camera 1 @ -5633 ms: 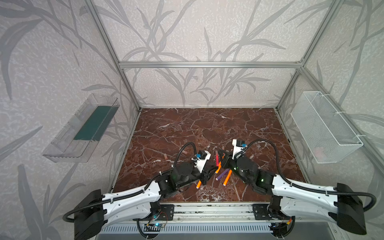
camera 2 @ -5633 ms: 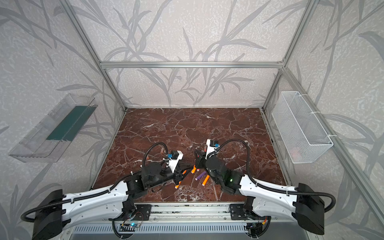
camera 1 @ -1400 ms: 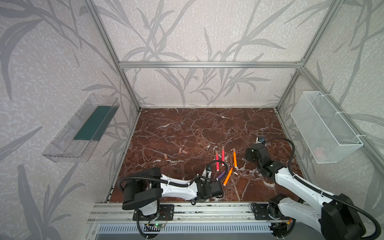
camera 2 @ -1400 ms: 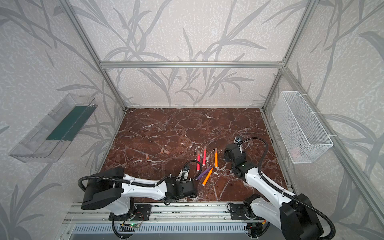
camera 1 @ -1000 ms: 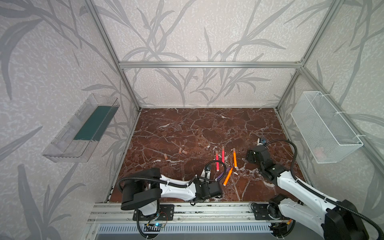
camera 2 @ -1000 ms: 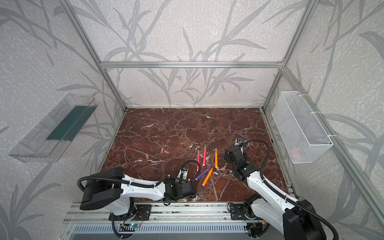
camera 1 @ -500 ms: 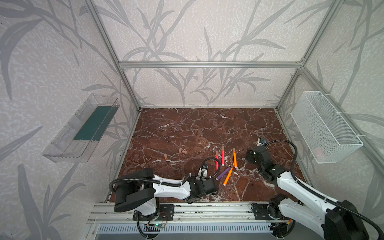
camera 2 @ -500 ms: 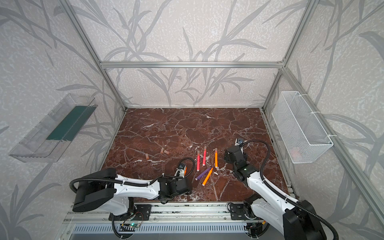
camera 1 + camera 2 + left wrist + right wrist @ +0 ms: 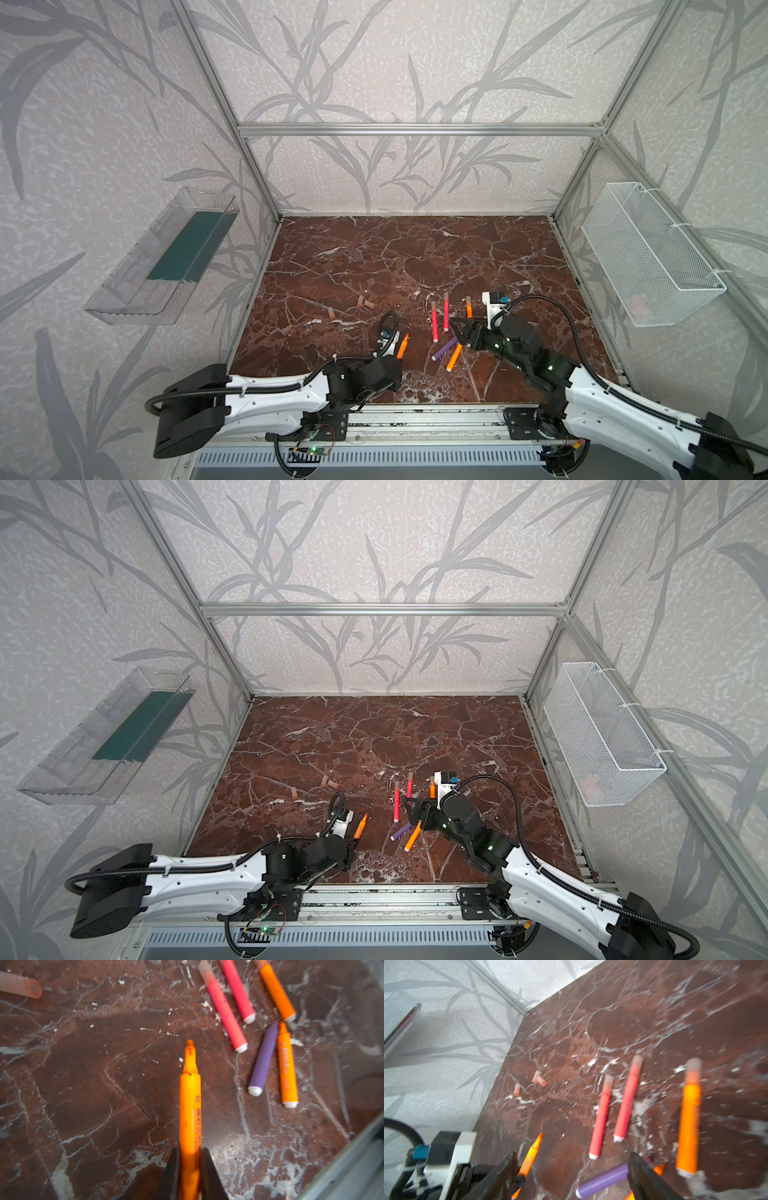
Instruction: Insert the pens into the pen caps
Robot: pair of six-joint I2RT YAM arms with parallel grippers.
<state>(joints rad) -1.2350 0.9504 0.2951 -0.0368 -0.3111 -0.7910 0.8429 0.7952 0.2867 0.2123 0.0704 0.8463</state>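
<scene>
on the marble surface (image 9: 374, 257) my left claw (image 9: 190, 1167) is clamped on an uncapped orange pen (image 9: 190, 1105); my right claw (image 9: 572, 1157) gapes wide above the purple pen (image 9: 602, 1182). capping step: next, i judge, line the tip up with a loose pen cap (image 9: 331, 312), well apart.

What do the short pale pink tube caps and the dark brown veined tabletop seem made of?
Pale pink tube caps: probably translucent plastic, with a see-through hollow wall. Dark brown veined tabletop: marble or marble-print laminate, glossy; white veins, faint reflections.

white arm shells (image 9: 266, 399), black joints (image 9: 519, 332), looped cables (image 9: 151, 402), black end effector fingers (image 9: 209, 1167)
</scene>
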